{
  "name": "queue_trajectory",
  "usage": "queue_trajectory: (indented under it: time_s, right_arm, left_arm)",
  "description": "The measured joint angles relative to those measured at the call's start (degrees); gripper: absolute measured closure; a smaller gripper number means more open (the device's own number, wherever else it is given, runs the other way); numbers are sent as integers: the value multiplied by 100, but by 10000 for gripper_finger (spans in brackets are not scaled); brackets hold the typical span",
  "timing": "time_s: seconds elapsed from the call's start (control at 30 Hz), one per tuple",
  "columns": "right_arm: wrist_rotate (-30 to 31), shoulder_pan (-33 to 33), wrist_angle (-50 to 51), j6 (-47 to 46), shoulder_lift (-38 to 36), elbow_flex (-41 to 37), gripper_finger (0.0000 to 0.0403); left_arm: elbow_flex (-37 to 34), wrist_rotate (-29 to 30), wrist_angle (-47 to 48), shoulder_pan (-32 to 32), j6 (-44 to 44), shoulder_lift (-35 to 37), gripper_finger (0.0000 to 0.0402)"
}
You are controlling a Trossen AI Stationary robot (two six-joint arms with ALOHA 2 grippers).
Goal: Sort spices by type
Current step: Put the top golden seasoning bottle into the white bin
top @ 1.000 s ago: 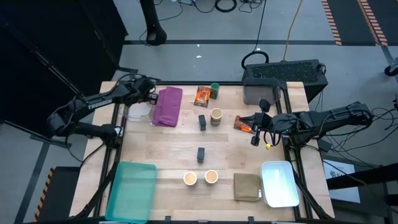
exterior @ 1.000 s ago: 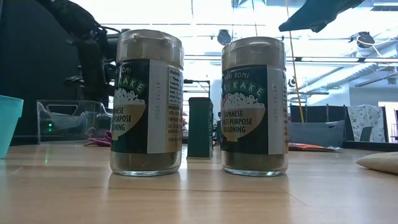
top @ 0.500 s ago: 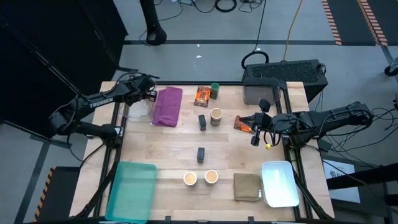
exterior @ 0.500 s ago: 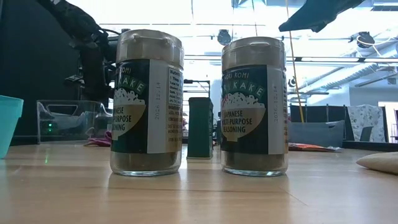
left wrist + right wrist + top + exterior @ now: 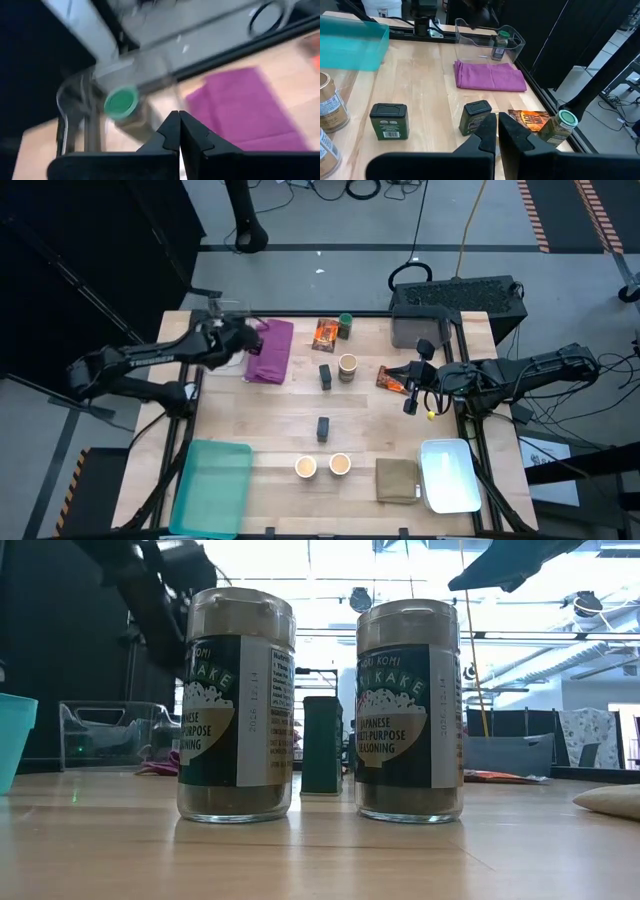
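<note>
My left gripper [image 5: 250,342] is shut and empty, above the left edge of the purple cloth [image 5: 272,352], beside a clear bin [image 5: 470,36]. One green-lidded jar [image 5: 121,101] stands in that bin. My right gripper [image 5: 409,392] waits shut and empty at the table's right, next to an orange packet [image 5: 390,378]. At the far middle, a green-lidded jar [image 5: 345,325] stands beside another orange packet [image 5: 325,333]. Two dark blocks [image 5: 325,375] [image 5: 323,427] and a tan-topped jar [image 5: 347,365] stand mid-table. Two more jars [image 5: 305,467] [image 5: 339,465] stand near the front edge.
A teal tray [image 5: 212,485] lies at the near left. A white tray [image 5: 450,475] and a folded olive cloth [image 5: 397,480] lie at the near right. A grey box [image 5: 420,330] stands at the far right corner. Bare wood lies between the purple cloth and the teal tray.
My left gripper has risen, shifting slightly toward the purple cloth and turning a little, still shut. Nothing on the table has moved.
</note>
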State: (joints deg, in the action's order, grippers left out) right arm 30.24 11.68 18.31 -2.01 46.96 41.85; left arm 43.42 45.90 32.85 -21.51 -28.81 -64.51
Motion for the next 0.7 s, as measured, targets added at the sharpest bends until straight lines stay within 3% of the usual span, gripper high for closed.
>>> queue_trajectory:
  time_s: [0.1,0.37,0.57,0.7]
  right_arm:
    - [1,0,0,-30,4,0,403]
    - [6,0,0,-169,4,0,403]
    - [58,-3,-4,-423,40,0,403]
    - [493,-4,-4,-773,155,0,403]
  left_arm:
    - [64,266,-181,645,457,269,397]
    - [166,105,-1396,2557,1421,617,393]
    - [162,80,-1610,3744,1342,594,392]
    - [120,59,-1597,4326,1192,509,392]
